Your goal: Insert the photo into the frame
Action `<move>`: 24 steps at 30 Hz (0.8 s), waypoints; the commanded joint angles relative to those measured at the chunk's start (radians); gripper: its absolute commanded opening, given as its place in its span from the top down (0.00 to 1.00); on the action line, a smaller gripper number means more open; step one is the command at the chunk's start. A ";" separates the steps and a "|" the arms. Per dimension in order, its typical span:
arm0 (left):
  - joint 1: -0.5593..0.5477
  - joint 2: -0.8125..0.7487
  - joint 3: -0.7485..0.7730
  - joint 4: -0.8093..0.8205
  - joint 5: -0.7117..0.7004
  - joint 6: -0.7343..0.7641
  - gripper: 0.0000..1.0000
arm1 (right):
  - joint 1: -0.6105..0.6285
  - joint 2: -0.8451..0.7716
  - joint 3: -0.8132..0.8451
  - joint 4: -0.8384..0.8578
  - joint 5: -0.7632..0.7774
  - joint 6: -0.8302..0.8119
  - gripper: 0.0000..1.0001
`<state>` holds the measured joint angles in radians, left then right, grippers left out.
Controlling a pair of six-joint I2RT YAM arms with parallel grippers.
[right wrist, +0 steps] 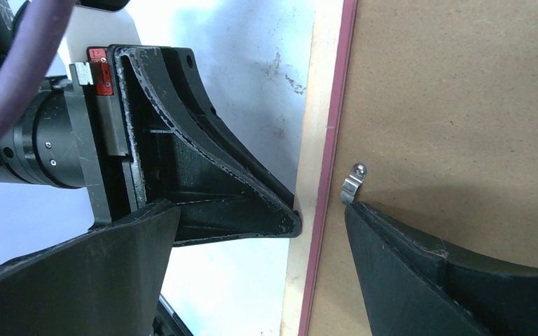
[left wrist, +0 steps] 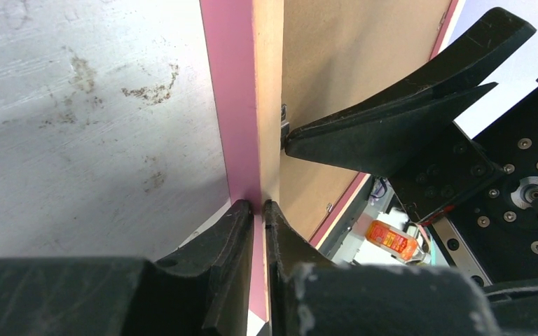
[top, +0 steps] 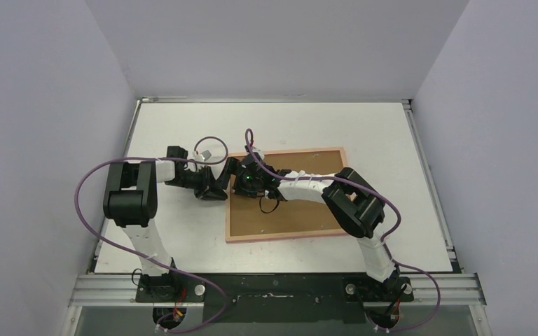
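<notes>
The pink frame (top: 287, 238) lies back side up on the table with the brown backing board (top: 280, 217) set in it. The photo is not in view. My left gripper (top: 223, 187) is shut on the frame's left edge; in the left wrist view its fingers (left wrist: 258, 206) pinch the pink rim (left wrist: 235, 105). My right gripper (top: 242, 183) is open and straddles that same edge. In the right wrist view (right wrist: 260, 210) one finger (right wrist: 406, 252) rests on the backing board (right wrist: 462, 105), touching a small metal clip (right wrist: 352, 183); the other is outside the frame (right wrist: 319, 105).
The white table (top: 182, 126) has raised metal rails along its sides and front. Grey walls close it in on three sides. Purple cables loop over both arms near the frame's left edge.
</notes>
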<state>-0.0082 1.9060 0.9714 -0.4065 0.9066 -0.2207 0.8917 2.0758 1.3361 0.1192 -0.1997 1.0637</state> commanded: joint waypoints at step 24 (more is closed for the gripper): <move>-0.018 0.037 -0.009 0.025 -0.064 0.025 0.93 | 0.038 0.053 0.056 0.065 0.122 0.022 0.06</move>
<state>-0.0082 1.9152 0.9714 -0.4030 0.9230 -0.2291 0.9245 2.0933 1.3537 0.1326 -0.1059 1.1263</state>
